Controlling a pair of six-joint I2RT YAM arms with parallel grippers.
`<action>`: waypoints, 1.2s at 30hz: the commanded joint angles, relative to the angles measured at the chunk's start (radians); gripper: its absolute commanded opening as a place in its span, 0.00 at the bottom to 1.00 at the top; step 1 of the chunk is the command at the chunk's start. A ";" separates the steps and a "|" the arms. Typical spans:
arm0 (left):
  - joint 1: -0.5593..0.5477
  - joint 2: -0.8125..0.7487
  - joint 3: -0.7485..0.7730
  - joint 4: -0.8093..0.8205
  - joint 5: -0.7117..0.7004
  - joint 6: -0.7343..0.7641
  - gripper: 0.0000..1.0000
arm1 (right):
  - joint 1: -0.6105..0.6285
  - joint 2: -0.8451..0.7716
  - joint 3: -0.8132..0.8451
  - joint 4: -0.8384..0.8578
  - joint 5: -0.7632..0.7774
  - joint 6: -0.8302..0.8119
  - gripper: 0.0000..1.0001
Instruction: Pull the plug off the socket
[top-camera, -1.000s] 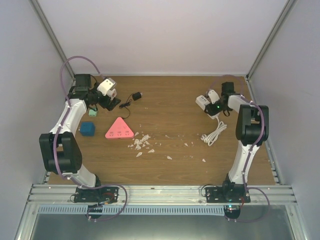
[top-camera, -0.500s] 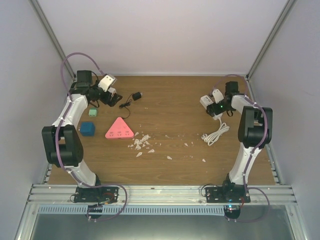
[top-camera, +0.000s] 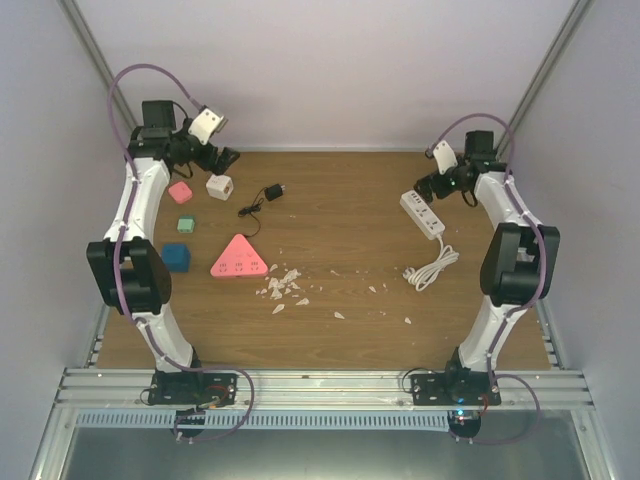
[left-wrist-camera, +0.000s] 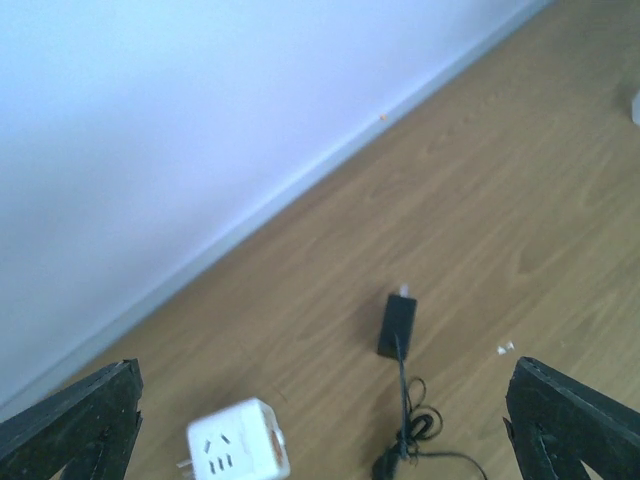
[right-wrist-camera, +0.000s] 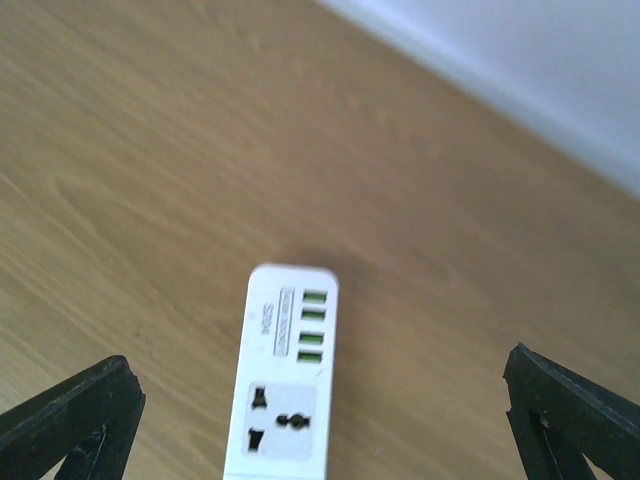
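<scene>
A white cube socket (top-camera: 219, 186) rests on the wooden table at the back left, with nothing plugged into it. A black plug (top-camera: 272, 192) with a thin black cable lies apart from it, to its right. My left gripper (top-camera: 222, 157) hangs open above and behind the cube. In the left wrist view the cube (left-wrist-camera: 238, 450) and the plug (left-wrist-camera: 397, 325) lie below the empty left gripper (left-wrist-camera: 320, 430). My right gripper (top-camera: 427, 185) is open above a white power strip (top-camera: 422, 213). In the right wrist view the strip (right-wrist-camera: 285, 370) lies flat under the open right gripper (right-wrist-camera: 320, 420).
A pink triangular socket (top-camera: 238, 257), a blue block (top-camera: 176, 257), a small green block (top-camera: 184, 224) and a pink block (top-camera: 180, 192) sit at the left. White crumbs (top-camera: 282, 285) are scattered mid-table. The strip's coiled white cord (top-camera: 430, 268) lies at the right. Walls enclose the table.
The right gripper opened, let go of the power strip and rose toward the back wall; the strip now lies flat. The left arm lifted back, uncovering the white cube.
</scene>
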 joint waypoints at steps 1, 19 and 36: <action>0.022 0.070 0.167 -0.085 0.015 -0.088 0.99 | -0.009 -0.076 0.094 -0.015 -0.065 -0.038 1.00; 0.176 -0.069 -0.049 -0.061 -0.082 -0.244 0.99 | -0.169 -0.366 -0.174 0.197 -0.359 0.218 1.00; 0.172 -0.247 -0.420 0.057 -0.107 -0.203 0.99 | -0.206 -0.493 -0.523 0.269 -0.383 0.162 1.00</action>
